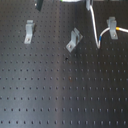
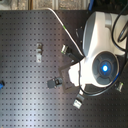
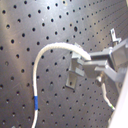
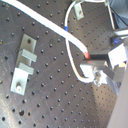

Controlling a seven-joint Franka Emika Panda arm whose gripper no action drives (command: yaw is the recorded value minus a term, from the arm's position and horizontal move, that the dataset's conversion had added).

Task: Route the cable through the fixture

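- Black perforated breadboard [image 1: 60, 95] fills the first exterior view and much of the second.
- Gripper [image 3: 97, 67] is clamped on the cable [image 3: 42, 65]: in the first wrist view the white cord arcs straight into the closed fingers [image 3: 82, 64]. Second wrist view agrees, cord pinched at the fingertips just past a small red mark.
- Blue band [image 3: 37, 102] on the cable shows in the first wrist view, down the cord from the grip.
- Fixture [image 1: 73, 40], the leaning grey clip, stands near the board's middle in the first exterior view.
- Relative to the fixture: the cable [image 1: 96, 30] hangs well apart toward the first exterior view's right, looping beside the upright hooked clip [image 1: 111, 24]. Slim straight clip [image 1: 29, 31] sits well apart on the other side.
- Progress, as I judge it: grasp done, routing not started. No cord touches or passes the fixture's notch.
- Left: carry the cable over to the fixture and seat it.
- Writing/brands: none readable. Glowing blue light [image 2: 104, 66] on the arm body in the second exterior view, no text.
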